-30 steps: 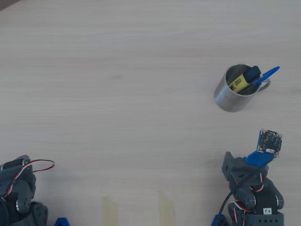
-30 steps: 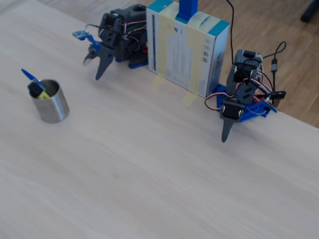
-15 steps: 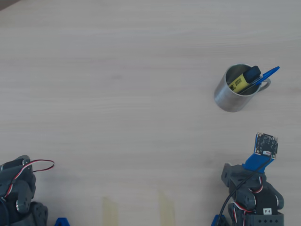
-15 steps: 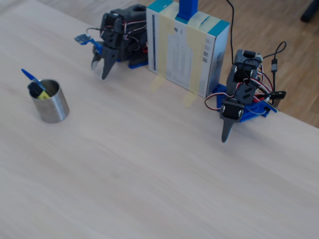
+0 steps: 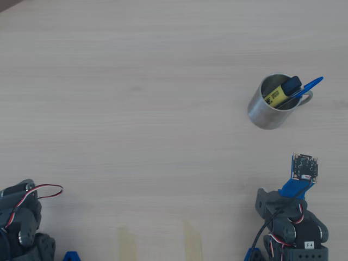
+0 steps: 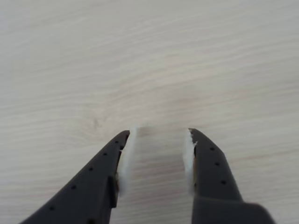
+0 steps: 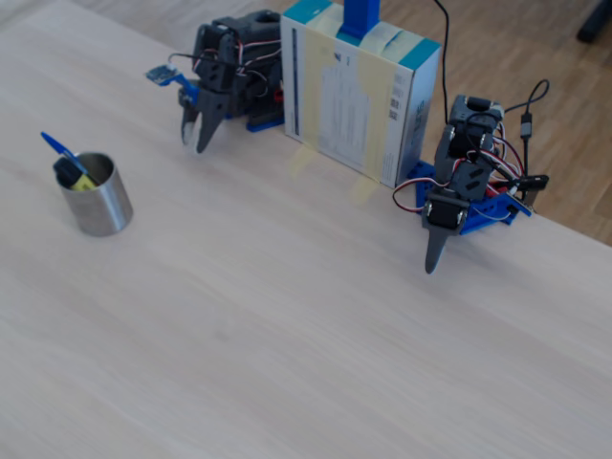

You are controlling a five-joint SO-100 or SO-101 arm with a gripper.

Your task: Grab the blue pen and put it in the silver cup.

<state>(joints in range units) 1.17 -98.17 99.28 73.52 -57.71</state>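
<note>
Two things in the cup: overhead view shows the blue pen (image 5: 305, 87) leaning in the silver cup (image 5: 272, 103) next to a yellow marker (image 5: 281, 93). The pen's longer than the cup is wide, so it props on the rim with its tip poking out past the handle side.
Cup spot: right half of the table (image 5: 136, 81), standing upright, well apart from the arm at the bottom edge.
Arm overhead: only the wrist camera board (image 5: 303, 166) and the folded joints show, so the jaws can't be read from here.
Wrist view: gripper (image 6: 159, 140) is spread apart with nothing between the white-padded fingers (image 6: 127, 154), just bare wood below. It points down at the table; neither pen nor cup is in this shot.
Fixed view: same story from the side. Cup (image 7: 96, 196) at the left with the pen (image 7: 59, 151) sticking up and out, and the working gripper (image 7: 196, 134) tucked back near the box (image 7: 359, 96), well apart from the cup.
Second arm: another arm (image 7: 464, 191) sits parked at the right, pointing down.
My read: job looks done, and the arm looks folded toward its rest pose.
</note>
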